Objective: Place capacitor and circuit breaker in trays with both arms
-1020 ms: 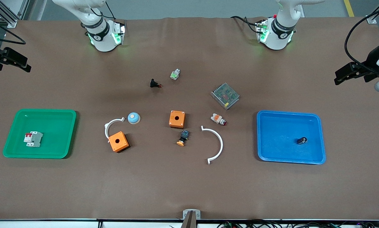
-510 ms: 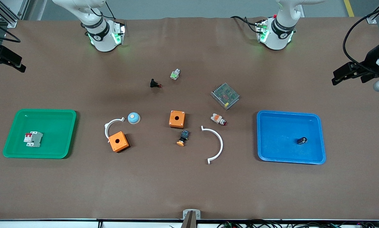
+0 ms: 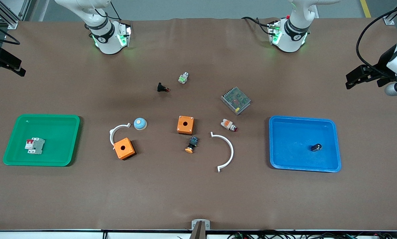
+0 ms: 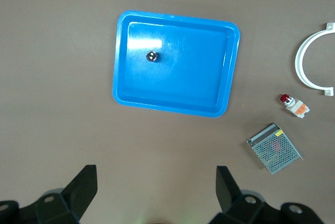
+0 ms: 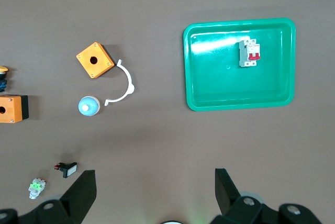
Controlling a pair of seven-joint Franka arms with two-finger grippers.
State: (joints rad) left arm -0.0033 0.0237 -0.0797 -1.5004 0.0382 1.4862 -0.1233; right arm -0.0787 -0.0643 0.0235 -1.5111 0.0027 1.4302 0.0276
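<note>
Left tool (image 3: 354, 77), fingers spread apart and empty, hangs high over the bare surface (image 3: 198, 196) at the left arm's end, above the edge that lies farther from the front camera than the blue tray (image 3: 274, 142). Its wrist view looks straight down on that tray, where the capacitor (image 3: 316, 147) lies free, well apart from the fingers (image 4: 78, 190) framing the picture's edge. Right tool (image 3: 9, 64), likewise spread and empty in its own wrist view, hangs high at the right arm's end of the surface, above the edge farther from the front camera than the green tray (image 3: 74, 139). The circuit breaker (image 3: 34, 146) lies flat in this tray, toward its outer end, its long axis running along the tray's width and its red levers toward the tray's outer end. Governing relation: each part lies below its own arm's tool and toward the front camera from it, the capacitor nearest the left arm, the breaker nearest the right. Both parts sit in trays with neither tool touching them, so the placing appears complete; any coming move is judged to be a withdrawal, not a grasp.
</note>
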